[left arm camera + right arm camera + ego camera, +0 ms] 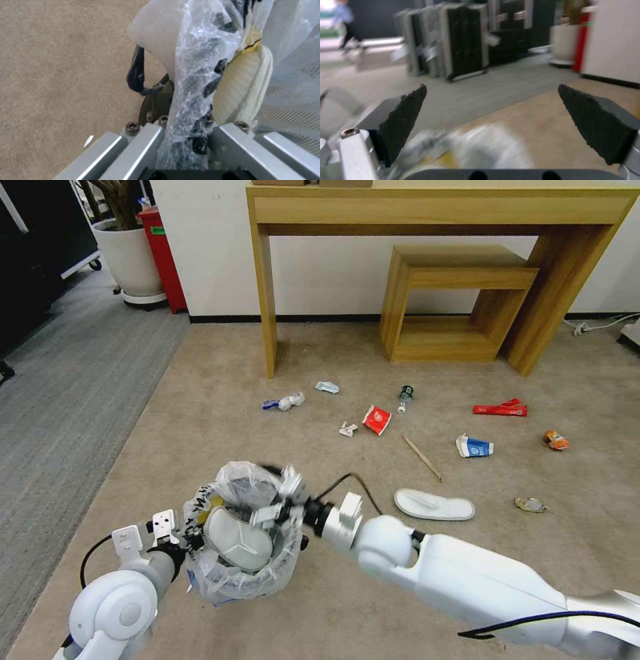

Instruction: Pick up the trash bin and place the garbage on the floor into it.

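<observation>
Over the beige carpet, at about 7 o'clock in my head view, my left gripper (175,543) is clamped on the rim of the trash bin (241,532), holding it off the floor; my left wrist view shows the jaws closed on the crinkled liner at the rim, so the hold looks to be as much on thin plastic as on the bin wall. My right gripper (283,499) hovers over the bin's mouth with its pads (405,120) spread wide and nothing between them, above one white slipper (239,540) lying inside the bin. The risk I judge greatest is the liner sliding through my left jaws and the bin tipping, spilling the slipper; a knock from my right arm as it pulls clear could cause the same. The remaining garbage lies scattered from 12 to 3 o'clock: a second slipper (434,505), a wooden stick (421,457), a red paper cup (377,419), a blue-white carton (474,447), a red wrapper (501,409), an orange wrapper (555,440) and a bottle (405,397). Open carpet gives room ahead and to the right, but the wooden table's leg (265,300) at 12 o'clock and the low shelf unit (453,303) at 1 o'clock hem in the far litter.
</observation>
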### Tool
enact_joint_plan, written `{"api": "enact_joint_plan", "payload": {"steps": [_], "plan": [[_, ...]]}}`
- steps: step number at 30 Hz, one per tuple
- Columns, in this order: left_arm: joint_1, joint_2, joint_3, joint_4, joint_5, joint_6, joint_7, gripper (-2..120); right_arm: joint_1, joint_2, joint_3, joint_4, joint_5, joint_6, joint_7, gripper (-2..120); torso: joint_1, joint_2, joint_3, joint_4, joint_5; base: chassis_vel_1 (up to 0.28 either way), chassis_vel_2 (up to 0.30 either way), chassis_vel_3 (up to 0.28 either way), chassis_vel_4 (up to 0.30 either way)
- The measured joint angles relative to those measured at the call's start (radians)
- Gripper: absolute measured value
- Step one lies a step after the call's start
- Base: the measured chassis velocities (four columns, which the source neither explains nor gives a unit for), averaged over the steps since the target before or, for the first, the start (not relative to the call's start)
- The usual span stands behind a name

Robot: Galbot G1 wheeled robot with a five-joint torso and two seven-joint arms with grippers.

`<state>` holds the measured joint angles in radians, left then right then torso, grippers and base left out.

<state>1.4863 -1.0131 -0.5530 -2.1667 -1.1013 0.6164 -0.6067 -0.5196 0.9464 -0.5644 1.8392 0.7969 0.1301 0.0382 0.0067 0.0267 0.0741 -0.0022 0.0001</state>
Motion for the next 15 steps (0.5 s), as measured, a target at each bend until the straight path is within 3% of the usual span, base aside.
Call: {"api": "enact_joint_plan", "payload": {"steps": [3,15], "plan": [[0.001,-0.002,-0.003,0.005,0.007,-0.001,0.005,0,-0.047,-0.035,0.14,0.044,0.046,-0.045,0.057,100,0.0,0.0,0.0,0.0001,0.0,0.0,0.0,0.0,0.0],[0.001,-0.011,-0.001,0.01,0.027,-0.001,0.024,0,-0.226,-0.138,0.465,0.106,0.065,-0.178,0.286,100,0.0,0.0,0.0,0.0,0.0002,0.0,0.0,0.0,0.0]]}}
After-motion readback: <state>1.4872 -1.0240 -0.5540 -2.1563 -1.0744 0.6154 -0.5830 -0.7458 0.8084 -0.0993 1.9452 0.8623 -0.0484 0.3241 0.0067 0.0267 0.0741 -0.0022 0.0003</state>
